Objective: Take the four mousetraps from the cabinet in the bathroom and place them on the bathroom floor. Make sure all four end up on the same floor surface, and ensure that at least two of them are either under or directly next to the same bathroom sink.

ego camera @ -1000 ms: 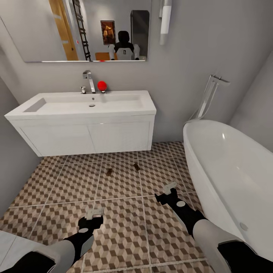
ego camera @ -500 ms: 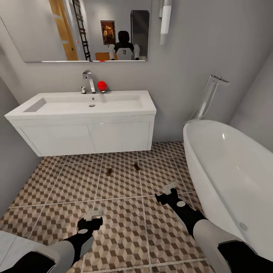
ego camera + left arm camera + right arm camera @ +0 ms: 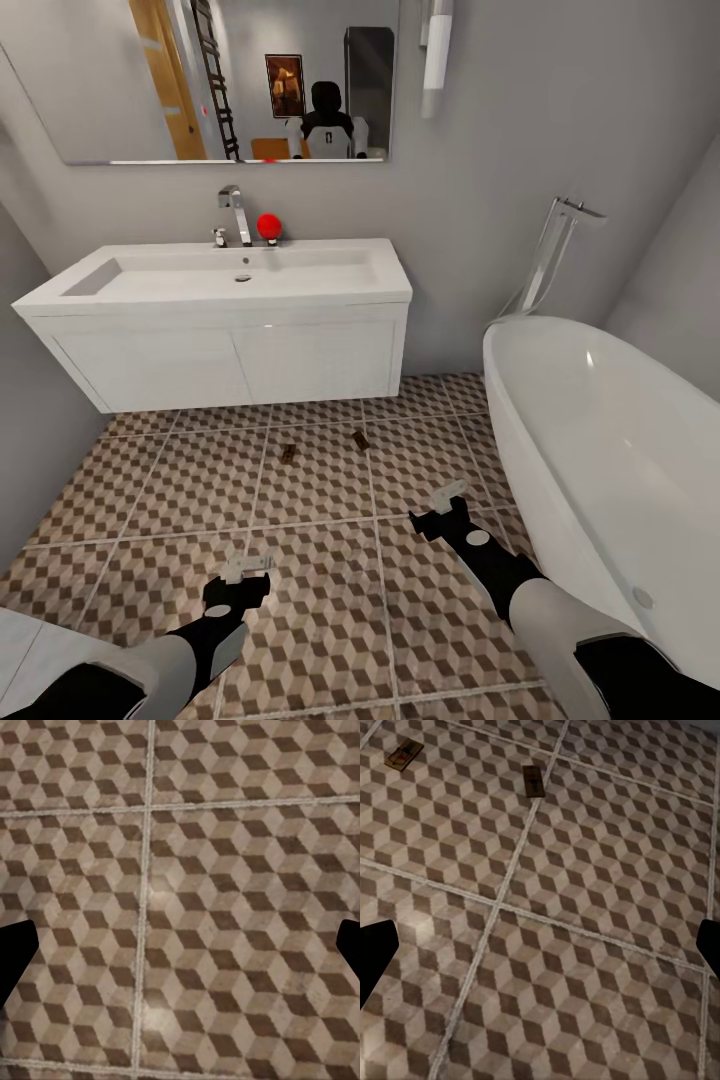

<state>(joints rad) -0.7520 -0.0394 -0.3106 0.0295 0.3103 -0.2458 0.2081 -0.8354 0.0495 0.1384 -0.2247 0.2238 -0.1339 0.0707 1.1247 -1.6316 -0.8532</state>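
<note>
Two mousetraps on the tiles: one mousetrap (image 3: pixel 288 453) lies just left of the frame's middle in the head view, the other mousetrap (image 3: pixel 360 438) a little to its right and slightly higher; both flat on the bathroom floor (image 3: pixel 330 600), apart from each other, just in front of the bathroom sink (image 3: pixel 215 285) that fills the left-centre of the frame; the right wrist view catches the same pair near its upper left, one mousetrap (image 3: pixel 403 754) at the corner and the other (image 3: pixel 533 781) beside a grout line; above the basin a chrome tap (image 3: pixel 235 213) with a red ball-like object (image 3: pixel 268 225) next to it, and a mirror (image 3: pixel 230 80) across the top; the white bathtub (image 3: pixel 610 460) takes the right side; now the arms, low in the frame; left end effector (image 3: pixel 247 567) at lower left over bare tile, fingers spread and nothing between them; right end effector (image 3: pixel 448 497) at lower centre-right, near the tub, also spread wide and empty; both well short of the traps.
</note>
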